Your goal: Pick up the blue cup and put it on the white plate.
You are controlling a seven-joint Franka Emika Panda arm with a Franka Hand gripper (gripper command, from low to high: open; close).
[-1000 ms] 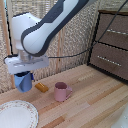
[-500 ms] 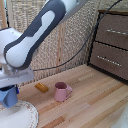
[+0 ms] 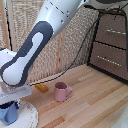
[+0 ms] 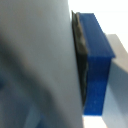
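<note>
The gripper (image 3: 10,106) holds the blue cup (image 3: 8,115) between closed fingers, the cup low over the white plate (image 3: 29,116) — touching or not, I cannot tell. Beside the plate lie a small orange block (image 3: 41,87) and, beyond it, the pink mug (image 3: 62,92) — neither blocks the plate.

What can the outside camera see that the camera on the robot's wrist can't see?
Only the exterior view shows the white and grey arm, the pink mug, a small orange thing beside it, the wooden tabletop, the dark drawers, and the white plate with the whole blue cup over it under the gripper.

Only the wrist view shows a close look at a dark gripper pad on a blue finger.

Both show the blue cup; up close it is just a blurry pale grey-blue surface.
</note>
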